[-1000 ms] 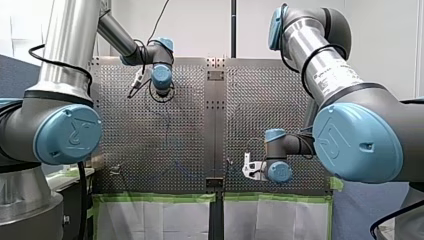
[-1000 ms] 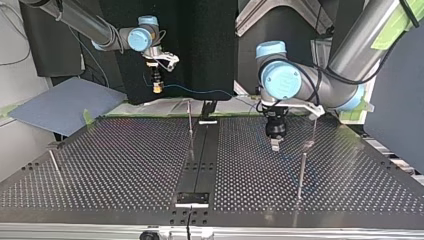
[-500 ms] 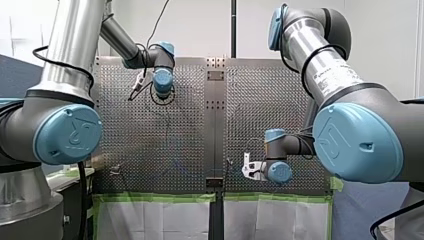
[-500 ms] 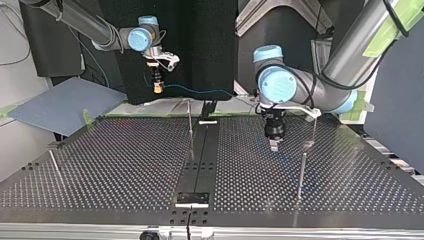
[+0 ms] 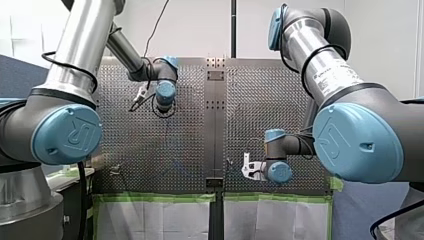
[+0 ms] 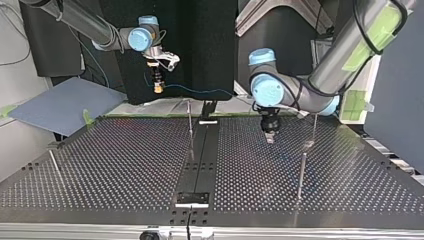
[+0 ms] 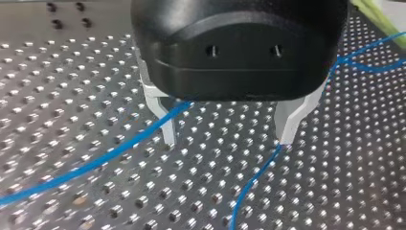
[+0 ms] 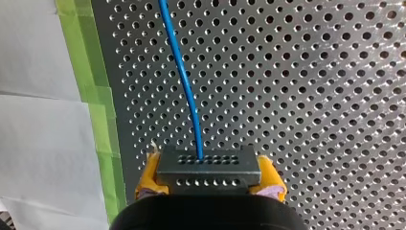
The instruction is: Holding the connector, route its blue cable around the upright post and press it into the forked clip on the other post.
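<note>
Right gripper (image 8: 209, 186) pinching connector (image 8: 209, 165) between yellow pads (image 8: 149, 175), blue cable (image 8: 184, 81) running straight ahead. Left gripper (image 7: 228, 141) spread, cable strands beside both fingers (image 7: 168, 127). Could snag on a fingertip, pull taut, yank free of the connector.

Perforated metal table (image 6: 125, 165), dull grey sheen. Smooth, glossy blue cable (image 8: 184, 81). Matt black plastic connector (image 8: 208, 165) between matt yellow pads (image 8: 149, 173). Pale, bare metal fingers (image 7: 292, 120) below smooth, satin black plastic casing (image 7: 239, 43).
</note>
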Controlling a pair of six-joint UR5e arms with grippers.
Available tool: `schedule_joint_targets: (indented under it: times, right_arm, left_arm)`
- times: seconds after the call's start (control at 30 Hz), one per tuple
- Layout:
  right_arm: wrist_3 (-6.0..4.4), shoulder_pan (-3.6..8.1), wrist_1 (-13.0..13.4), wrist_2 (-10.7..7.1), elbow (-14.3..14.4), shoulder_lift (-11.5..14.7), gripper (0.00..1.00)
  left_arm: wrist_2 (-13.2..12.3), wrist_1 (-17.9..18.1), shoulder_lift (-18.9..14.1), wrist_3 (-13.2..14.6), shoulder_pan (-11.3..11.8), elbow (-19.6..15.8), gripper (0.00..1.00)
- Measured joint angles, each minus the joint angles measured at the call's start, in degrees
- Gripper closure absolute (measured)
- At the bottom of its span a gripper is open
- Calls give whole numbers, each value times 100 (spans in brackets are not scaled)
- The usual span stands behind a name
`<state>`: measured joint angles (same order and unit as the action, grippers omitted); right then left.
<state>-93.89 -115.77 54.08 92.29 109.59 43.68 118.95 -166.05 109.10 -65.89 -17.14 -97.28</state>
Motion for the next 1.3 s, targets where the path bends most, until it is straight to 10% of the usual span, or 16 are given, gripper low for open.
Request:
schedule_joint_targets:
  times: [1.3]
  right_arm:
    - [0,-39,10,0,-27,-1,100]
  left_arm:
    - [817,365,1533,-131,-200,15,0]
